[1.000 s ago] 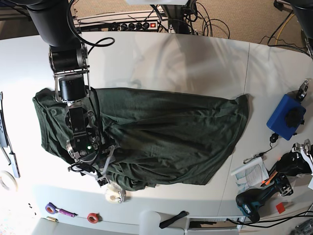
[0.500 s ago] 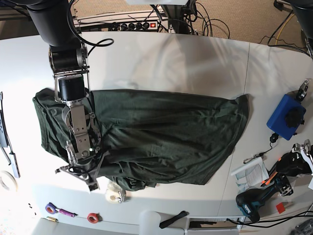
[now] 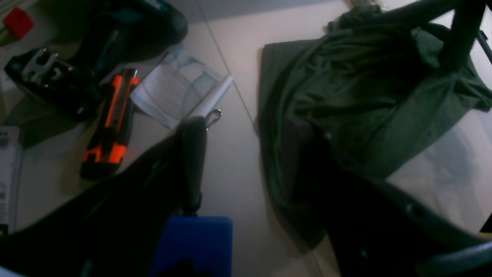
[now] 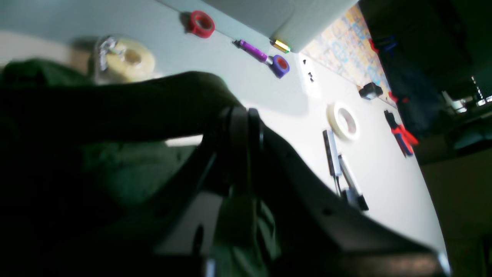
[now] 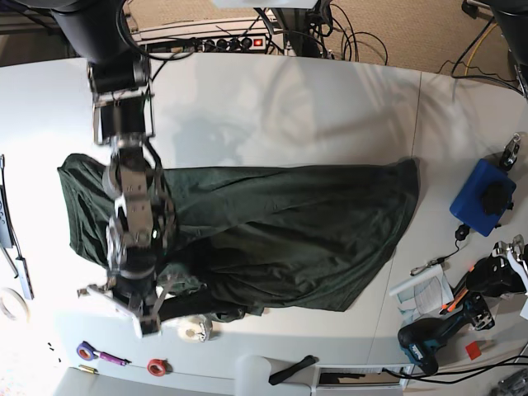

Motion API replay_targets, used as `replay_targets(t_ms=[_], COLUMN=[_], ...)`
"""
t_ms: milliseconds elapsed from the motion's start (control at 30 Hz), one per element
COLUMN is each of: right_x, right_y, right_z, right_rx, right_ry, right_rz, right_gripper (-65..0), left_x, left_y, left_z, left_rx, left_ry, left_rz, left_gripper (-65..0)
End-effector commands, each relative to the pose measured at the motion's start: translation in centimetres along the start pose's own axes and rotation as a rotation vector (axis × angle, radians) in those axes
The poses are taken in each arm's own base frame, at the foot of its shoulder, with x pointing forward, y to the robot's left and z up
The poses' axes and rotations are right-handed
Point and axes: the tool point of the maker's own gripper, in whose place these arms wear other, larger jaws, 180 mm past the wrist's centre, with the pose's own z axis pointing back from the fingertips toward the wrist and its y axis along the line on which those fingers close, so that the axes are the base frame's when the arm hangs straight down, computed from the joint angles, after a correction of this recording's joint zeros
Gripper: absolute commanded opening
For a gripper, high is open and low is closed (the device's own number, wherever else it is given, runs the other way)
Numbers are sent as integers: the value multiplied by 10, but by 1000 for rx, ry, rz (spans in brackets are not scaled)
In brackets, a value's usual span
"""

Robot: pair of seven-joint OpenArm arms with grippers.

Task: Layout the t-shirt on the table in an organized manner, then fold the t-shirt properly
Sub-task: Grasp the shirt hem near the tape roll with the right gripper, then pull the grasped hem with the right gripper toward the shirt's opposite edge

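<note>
Robotics lab or workshop, large white smooth bench (image 5: 289, 99) with a panel seam, black power strip with tangled cables (image 5: 223, 41) at 12 o'clock, teal-and-black cordless drill (image 5: 429, 342) at 4 o'clock, red tape roll (image 5: 157, 366) at 7 o'clock

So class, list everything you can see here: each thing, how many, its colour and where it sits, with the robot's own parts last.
t-shirt: one, dark green, rumpled across the table's middle
table: one, white
blue box: one, right edge
drill: one, black and teal, near right corner
orange-black tool: one, beside the booklet
booklet: one, pale, right of the shirt
tape rolls: red, cream, white, purple, near left side
right gripper: jaws shut on the t-shirt
left gripper: jaws open, off to the right of the shirt
</note>
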Motion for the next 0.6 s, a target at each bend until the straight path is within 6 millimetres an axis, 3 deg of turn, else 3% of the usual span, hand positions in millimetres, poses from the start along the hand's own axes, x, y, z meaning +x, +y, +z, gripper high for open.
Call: replay_targets(t_ms=[0, 367, 567], right_x=[18, -27, -54], right_y=[-13, 18, 29], right_z=[10, 110, 149], right_rx=[-31, 89, 149], right_ry=[-61, -77, -38], right_rz=[-12, 23, 40], right_gripper=[-650, -650, -650], left_x=[26, 26, 26], left_y=[2, 2, 2], left_z=[12, 12, 12], left_rx=[9, 9, 8], left_ry=[-69, -69, -70], left_rz=[-32, -32, -32], left_gripper=[-341, -341, -341])
